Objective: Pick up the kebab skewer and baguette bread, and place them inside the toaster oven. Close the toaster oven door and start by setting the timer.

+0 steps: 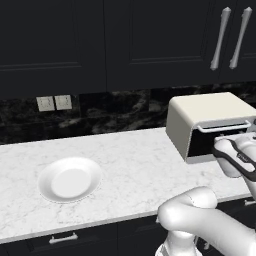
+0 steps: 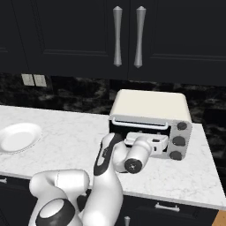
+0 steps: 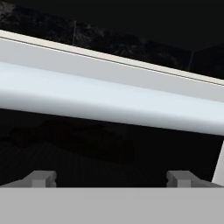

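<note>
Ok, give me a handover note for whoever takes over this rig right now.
Gripper: open, holding nothing, right at the handle of the oven door.
Oven: on the counter, door upright; whether it is fully shut is unclear.
Skewer and baguette: the plate holds nothing; dim shapes lie behind the door glass, too dark to identify.
Done: food apparently loaded.
Left: confirm the door is shut, then set the timer on the knobs.

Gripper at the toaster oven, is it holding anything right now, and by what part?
Nothing is held: the gripper is open, fingertips apart just below the door's white bar handle.
</note>
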Available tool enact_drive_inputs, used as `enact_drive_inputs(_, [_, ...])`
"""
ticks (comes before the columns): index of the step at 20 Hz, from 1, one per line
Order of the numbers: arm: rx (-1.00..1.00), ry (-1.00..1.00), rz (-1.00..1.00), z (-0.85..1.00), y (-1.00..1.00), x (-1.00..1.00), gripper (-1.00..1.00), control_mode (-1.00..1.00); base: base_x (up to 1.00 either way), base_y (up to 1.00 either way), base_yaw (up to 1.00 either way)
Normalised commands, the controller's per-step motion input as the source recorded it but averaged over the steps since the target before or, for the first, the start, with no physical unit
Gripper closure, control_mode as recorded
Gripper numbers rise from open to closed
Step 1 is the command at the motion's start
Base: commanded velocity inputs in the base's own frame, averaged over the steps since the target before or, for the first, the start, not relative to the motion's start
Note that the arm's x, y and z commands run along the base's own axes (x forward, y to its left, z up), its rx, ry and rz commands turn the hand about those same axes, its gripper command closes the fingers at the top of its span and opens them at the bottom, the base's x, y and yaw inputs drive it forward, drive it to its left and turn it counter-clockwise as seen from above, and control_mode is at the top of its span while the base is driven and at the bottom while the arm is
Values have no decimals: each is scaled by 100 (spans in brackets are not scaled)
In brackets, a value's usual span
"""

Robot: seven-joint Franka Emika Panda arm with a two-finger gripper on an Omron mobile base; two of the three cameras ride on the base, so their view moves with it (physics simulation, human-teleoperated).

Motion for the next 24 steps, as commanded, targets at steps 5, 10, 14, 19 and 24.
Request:
enact_drive_inputs(5, [0, 0, 0, 0, 0, 11, -100, -100, 0, 0, 0])
enact_drive_inputs(10, [0, 9, -5, 11, -2, -39, -100, -100, 0, 0, 0])
enact_drive_inputs(14, [0, 10, -9, 14, -22, -64, -100, -100, 0, 0, 0])
enact_drive_inputs(19, [0, 13, -2, 20, -53, -36, -100, -100, 0, 0, 0])
enact_drive_inputs(24, [1, 14, 5, 1, -68, -4, -100, -100, 0, 0, 0])
